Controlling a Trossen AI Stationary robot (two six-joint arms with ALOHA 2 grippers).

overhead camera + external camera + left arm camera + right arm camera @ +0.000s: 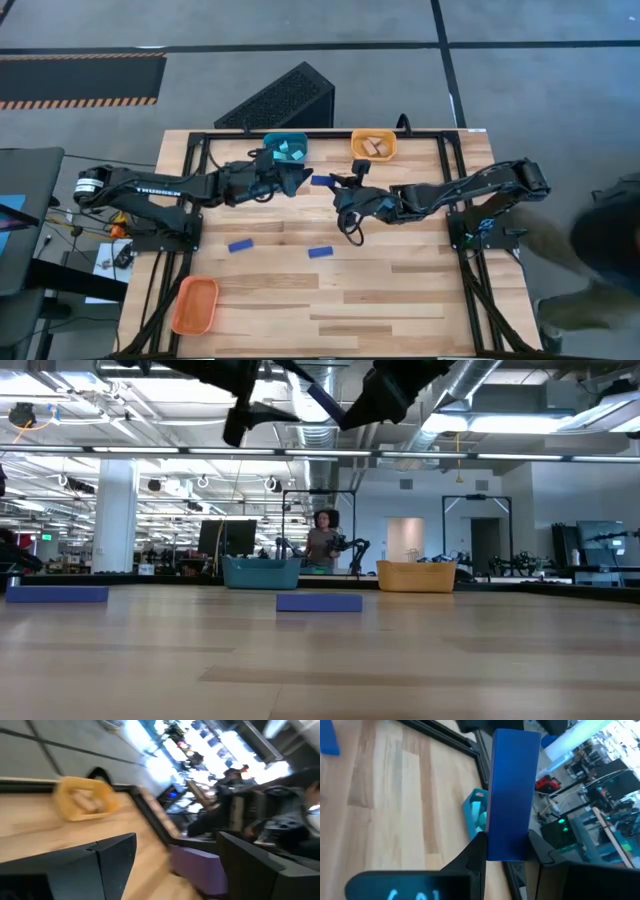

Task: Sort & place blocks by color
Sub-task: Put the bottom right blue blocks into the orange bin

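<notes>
Three dark blue blocks are out in the open here: one (240, 245) lies flat on the wooden surface (330, 300) toward the left, a second (319, 252) lies near the middle, and the third (322, 181) is up in the air, clamped in the right pincer (340, 183). The right wrist view shows it plainly, the blue block (512, 795) standing tall between the two dark fingers, held above the boards between the two far trays. The left pincer (292, 178) hovers just in front of the teal tray (285, 147), its fingers spread wide apart and holding nothing; in its own wrist view the held blue block (197, 870) shows between them, just ahead. Inside the teal tray sit light cyan blocks (287, 151), at least two, though the exact count is hard to tell. Beside it, the orange-yellow tray (373, 146) carries pale tan wooden blocks (375, 147), three by the look of it. A third tray (194, 305), orange, rests at the near left corner of the surface. From table height, two blue blocks (318, 602) lie flat in the foreground, and a person (322, 545) stands far back in the room.
</notes>
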